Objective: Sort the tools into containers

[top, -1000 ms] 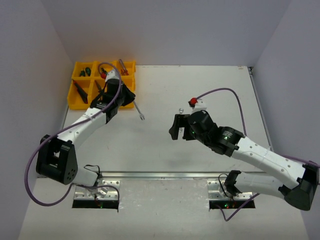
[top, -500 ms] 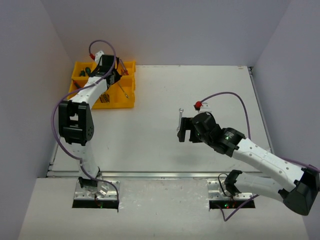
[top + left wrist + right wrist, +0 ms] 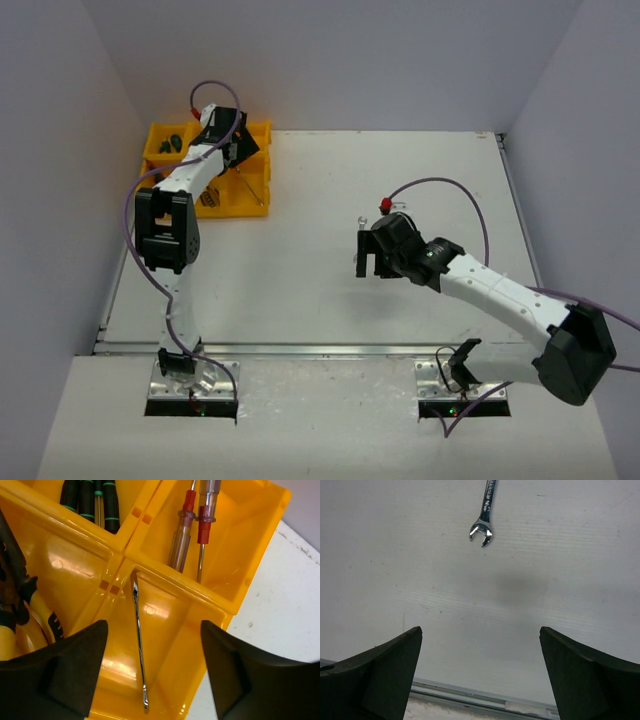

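Silver wrench [image 3: 139,645], thin and shiny, lies slanted in the near right compartment of the yellow tray [image 3: 250,540], beneath the left fingers [image 3: 65,675], spread and empty. Second wrench [image 3: 485,517] rests on the tabletop [image 3: 520,605] before the right fingers [image 3: 375,675], spread wide, empty.

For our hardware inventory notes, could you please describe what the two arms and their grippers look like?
Both the left arm and right arm have white link shells with chunky black joint housings. A purple cable loops along each, ending at a small red connector near the wrist. The left gripper and right gripper are black, with broad wedge-shaped fingers. No markings are legible.
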You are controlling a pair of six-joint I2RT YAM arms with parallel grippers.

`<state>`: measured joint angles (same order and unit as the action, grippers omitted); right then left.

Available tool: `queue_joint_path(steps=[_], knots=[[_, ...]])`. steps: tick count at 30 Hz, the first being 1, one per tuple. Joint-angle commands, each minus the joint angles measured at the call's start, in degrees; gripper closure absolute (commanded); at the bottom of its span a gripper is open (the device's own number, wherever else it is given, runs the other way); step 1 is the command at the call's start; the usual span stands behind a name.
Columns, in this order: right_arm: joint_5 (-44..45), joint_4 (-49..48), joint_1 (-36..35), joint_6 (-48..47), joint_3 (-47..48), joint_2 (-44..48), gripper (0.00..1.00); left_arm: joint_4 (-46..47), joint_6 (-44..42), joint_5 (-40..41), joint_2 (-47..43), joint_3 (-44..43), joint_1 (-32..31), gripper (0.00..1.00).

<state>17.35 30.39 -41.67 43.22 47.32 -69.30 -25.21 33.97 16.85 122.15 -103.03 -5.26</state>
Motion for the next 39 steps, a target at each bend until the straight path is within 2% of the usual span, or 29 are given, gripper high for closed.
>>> queue_joint_path(steps=[1,4,7,8,9,12,17,19,24,27,28,30,39], knots=[[-2.6,-1.57,2.94,-1.75,6.75,-8.57,0.01,-0.66,-0.49,-0.69,-6.49,-4.16,-1.28,0.13],[-3.32,-1.65,4.45,-2.26,11.52,-16.37,0.06,-1.1,-0.81,-0.49,-16.4,-1.43,-3.23,0.08],[-2.5,-1.48,6.01,-1.74,17.08,-24.69,0.14,1.29,-0.92,0.64,-30.3,8.32,-7.11,0.0],[-2.52,-1.45,6.56,-1.73,17.27,-24.99,0.15,1.46,-0.92,0.6,-34.32,8.8,-7.25,0.0],[-2.93,-1.05,7.29,-1.65,19.77,-28.62,0.21,3.88,-0.83,-0.05,-41.13,15.26,-9.03,0.0],[-1.47,1.72,8.25,-1.39,25.77,-36.02,0.38,6.52,0.54,-2.3,-53.94,28.23,-11.56,0.0],[0.79,4.06,9.16,-0.53,31.05,-43.31,0.4,6.12,1.28,-8.57,-70.29,45.79,-12.56,0.0],[0.38,3.98,9.76,-1.4,33.33,-46.79,0.43,4.85,1.05,-10.32,-74.9,48.98,-12.58,0.0],[-2.14,4.03,12.32,-1.26,36.99,-51.09,0.52,-0.06,-1.87,-12.3,-79.67,51.27,-12.58,0.0],[-4.53,3.54,13.61,-0.95,37.28,-52.27,0.61,-1.7,-2.75,-11.48,-80.92,52.69,-12.58,0.0],[-5.47,3.1,13.55,-1.2,37.41,-53.22,0.66,-1.94,-2.94,-11.22,-81.37,53.64,-12.58,0.0],[-5.55,3.12,13.55,-0.99,37.37,-54.11,0.7,-1.84,-3.09,-10.89,-81.57,54.23,-12.58,0.0],[-7.62,0.87,13.63,-1.93,33.57,-54.45,0.7,-0.88,-3.46,-11.59,-80.84,54.88,-12.58,0.0]])
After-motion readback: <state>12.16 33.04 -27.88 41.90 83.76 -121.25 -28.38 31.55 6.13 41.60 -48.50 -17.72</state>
